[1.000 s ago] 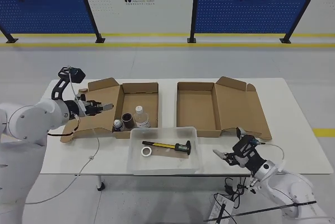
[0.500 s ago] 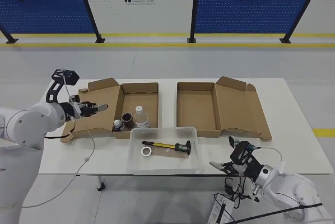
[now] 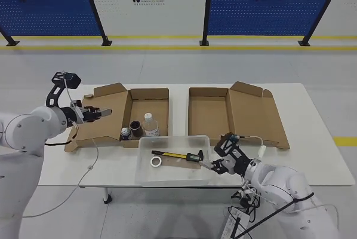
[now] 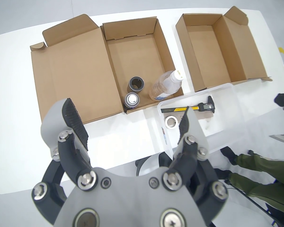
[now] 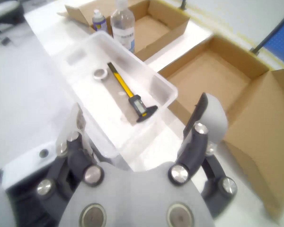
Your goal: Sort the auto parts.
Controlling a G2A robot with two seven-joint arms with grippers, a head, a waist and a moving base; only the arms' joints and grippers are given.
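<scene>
Item one: the left gripper [image 3: 104, 112] hangs above the opened lid flap of the left cardboard box [image 3: 148, 93], on the left part of the white table [image 3: 322, 149]. Its fingers stand well apart and hold nothing. Item two: the right gripper [image 3: 213, 166] hangs well above the right end of the clear plastic bin [image 3: 144, 161], near the middle of that end. Its fingers are likewise spread and nothing is between them. No finger touches the bin wall. Item three: the bin rests at the front of the table, just ahead of the gap between the two boxes. Inside it a yellow and black digital caliper [image 3: 181, 156] lies flat along the bin's length, with its display head toward the right end. A metal ring [image 3: 156, 161] lies flat at the left end, just beside the tip of the caliper's beam. Item four: the left cardboard box stands open and holds three things by its front wall, all upright. These are a clear plastic bottle [image 3: 150, 124] with a white cap toward the right corner, a black cylinder [image 3: 135, 126] beside it, and a small spray can [image 3: 125, 132] in the left corner. Item five: the right cardboard box [image 3: 208, 116] stands open beside the left one, its lid flap folded out to the right.
</scene>
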